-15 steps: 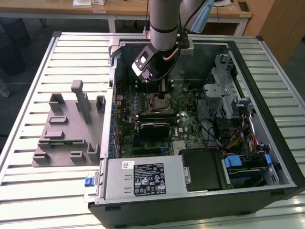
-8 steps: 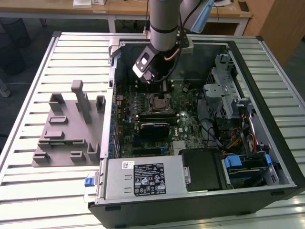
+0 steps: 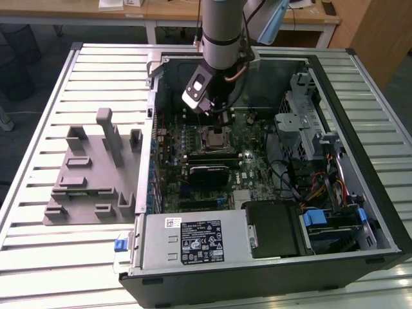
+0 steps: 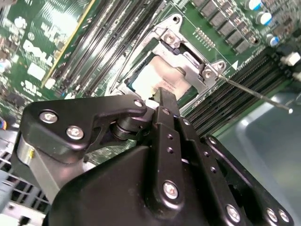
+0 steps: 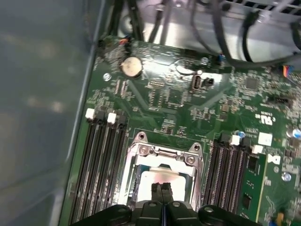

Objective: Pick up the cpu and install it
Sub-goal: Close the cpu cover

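The cpu (image 5: 162, 179) is a pale silvery square lying flat inside the metal-framed socket (image 5: 160, 151) on the green motherboard. In the second wrist view the cpu (image 4: 157, 77) lies just beyond my fingertips. My gripper (image 5: 162, 188) is shut, its two black fingers pressed together. Their tips sit over the near edge of the cpu's top; I cannot tell whether they touch it. In the exterior view my gripper (image 3: 221, 121) reaches down into the open computer case (image 3: 360, 161), right above the socket (image 3: 215, 138).
Memory slots (image 5: 101, 169) flank the socket on both sides. A grey plastic tray with upright pegs (image 3: 90, 174) stands on the slatted table (image 3: 38, 244) at the exterior view's left. A power supply (image 3: 193, 241), drive cage (image 3: 302, 122) and cables crowd the case.
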Controlling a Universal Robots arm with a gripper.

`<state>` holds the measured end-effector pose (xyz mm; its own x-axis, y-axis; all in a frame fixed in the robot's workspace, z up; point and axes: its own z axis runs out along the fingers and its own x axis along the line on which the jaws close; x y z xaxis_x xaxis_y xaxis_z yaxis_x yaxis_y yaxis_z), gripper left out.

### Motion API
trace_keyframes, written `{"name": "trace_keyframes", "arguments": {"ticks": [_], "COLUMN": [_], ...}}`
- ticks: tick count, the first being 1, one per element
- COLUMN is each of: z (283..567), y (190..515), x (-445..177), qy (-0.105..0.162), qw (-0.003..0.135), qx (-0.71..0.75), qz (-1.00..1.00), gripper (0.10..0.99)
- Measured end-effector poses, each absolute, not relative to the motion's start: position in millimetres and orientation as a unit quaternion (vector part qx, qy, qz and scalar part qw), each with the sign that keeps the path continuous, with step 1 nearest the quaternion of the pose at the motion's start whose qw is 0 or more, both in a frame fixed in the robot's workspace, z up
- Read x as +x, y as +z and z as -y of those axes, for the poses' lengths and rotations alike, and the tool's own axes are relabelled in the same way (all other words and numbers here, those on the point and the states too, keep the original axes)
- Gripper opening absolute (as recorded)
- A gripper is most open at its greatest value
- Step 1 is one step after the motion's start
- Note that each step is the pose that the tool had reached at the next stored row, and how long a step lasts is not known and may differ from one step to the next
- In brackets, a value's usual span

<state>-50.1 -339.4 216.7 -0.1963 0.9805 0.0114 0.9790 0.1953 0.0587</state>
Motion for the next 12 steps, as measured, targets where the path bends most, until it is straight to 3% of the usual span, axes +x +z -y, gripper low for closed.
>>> {"name": "trace_keyframes", "arguments": {"ticks": [12], "z": [339.3], "y": [216.0], "x": [-50.1], "qy": [0.025], "qw": [0.014], "qx": [0.546], "qz": [-0.838], "gripper": [0.106]}}
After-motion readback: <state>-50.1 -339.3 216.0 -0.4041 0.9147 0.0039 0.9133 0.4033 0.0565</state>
